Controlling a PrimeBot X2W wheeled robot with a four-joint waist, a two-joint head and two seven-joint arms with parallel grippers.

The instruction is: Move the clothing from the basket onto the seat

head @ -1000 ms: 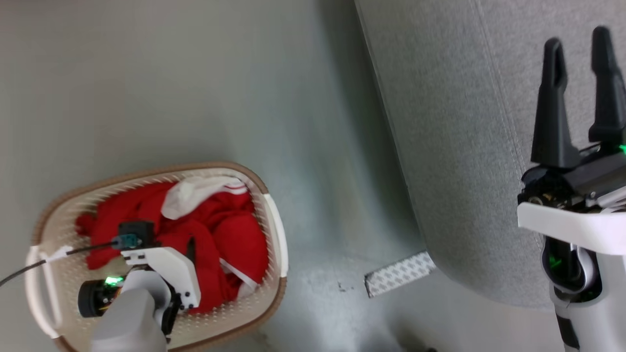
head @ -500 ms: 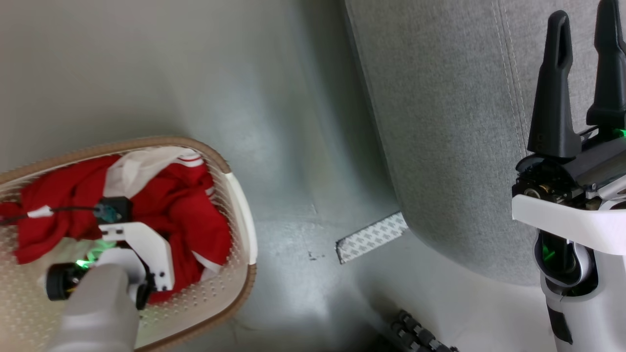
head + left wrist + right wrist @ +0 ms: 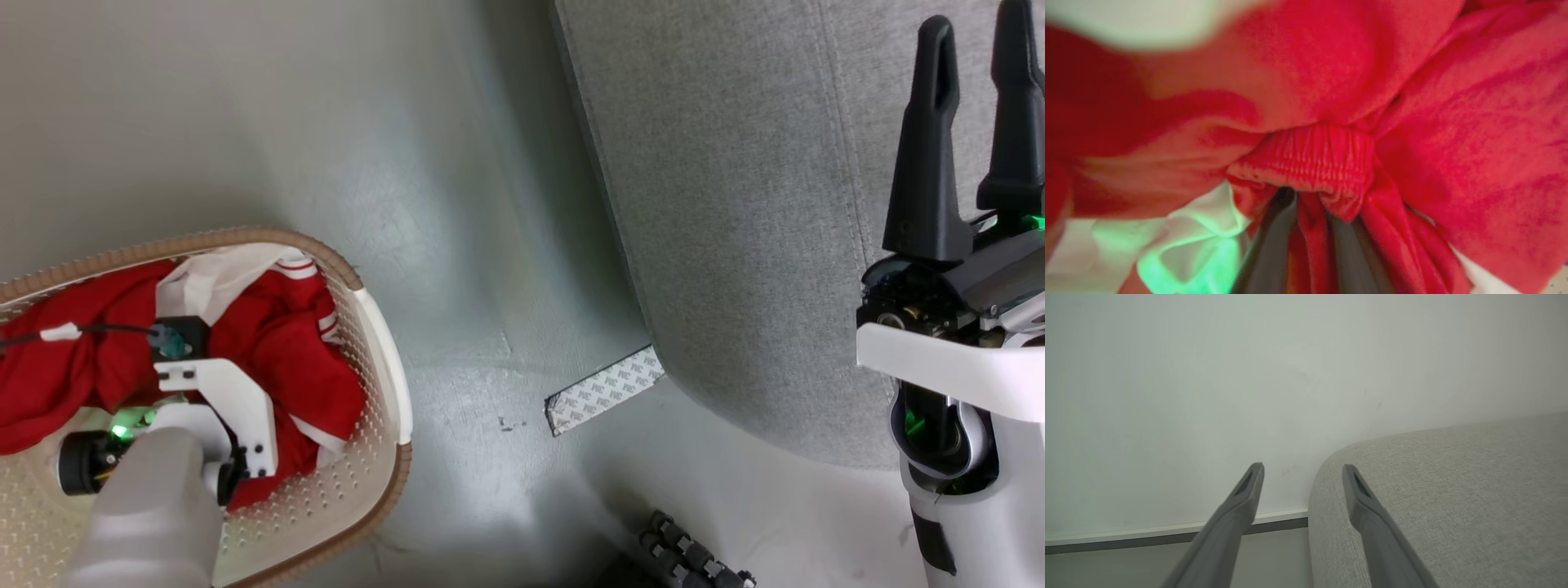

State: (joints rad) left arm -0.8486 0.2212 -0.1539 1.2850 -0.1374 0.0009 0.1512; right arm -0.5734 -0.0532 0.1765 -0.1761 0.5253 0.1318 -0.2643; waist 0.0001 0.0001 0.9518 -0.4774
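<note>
Looking into the basket [image 3: 382, 351], you see your left tool [image 3: 1310, 204] clenched on the clothing [image 3: 286, 359], which lies bunched inside it. Your right tool [image 3: 974, 33] hangs released over the seat [image 3: 735, 204], well apart from the basket.

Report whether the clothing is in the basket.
In. The clothing lies bunched inside the basket, the left hand gripping a fold.

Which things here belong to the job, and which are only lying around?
Job: clothing; basket; seat; left hand, shut on the clothing.
Lying around: patterned strip on the floor; dark ridged object at the bottom edge.
</note>
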